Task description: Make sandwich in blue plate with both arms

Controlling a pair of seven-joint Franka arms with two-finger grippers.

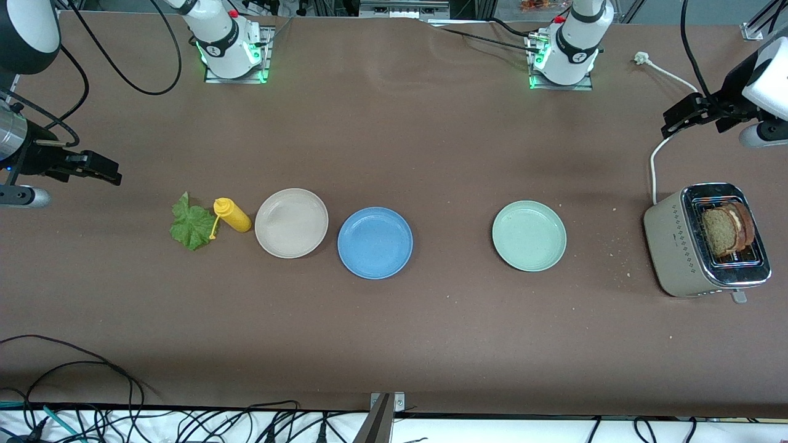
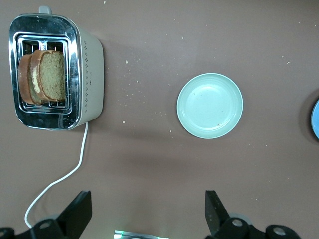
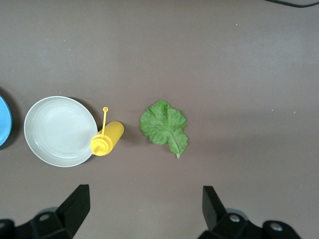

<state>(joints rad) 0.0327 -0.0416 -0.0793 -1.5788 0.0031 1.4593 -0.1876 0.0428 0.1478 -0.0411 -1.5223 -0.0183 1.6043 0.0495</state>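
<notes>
Plainly risky at the toaster [image 1: 677,252]: could drag or tip it while pulling the bread slices [image 1: 729,229] from tight slots. Could tear the limp lettuce leaf [image 1: 192,224] or knock the mustard bottle [image 1: 233,215] at its three o'clock.

Left gripper [image 1: 683,120] released over the table at the toaster's twelve o'clock. Right gripper [image 1: 101,169] released at the leaf's ten o'clock.

Blue plate [image 1: 375,243]: round, shallow-rimmed, bare, mid-table, just beside the beige plate [image 1: 291,223] at that plate's three o'clock.

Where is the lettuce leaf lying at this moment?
The lettuce leaf lies flat on the table toward the right arm's end, right beside the yellow squeeze bottle, which separates it from the beige plate. It also shows in the right wrist view.
</notes>
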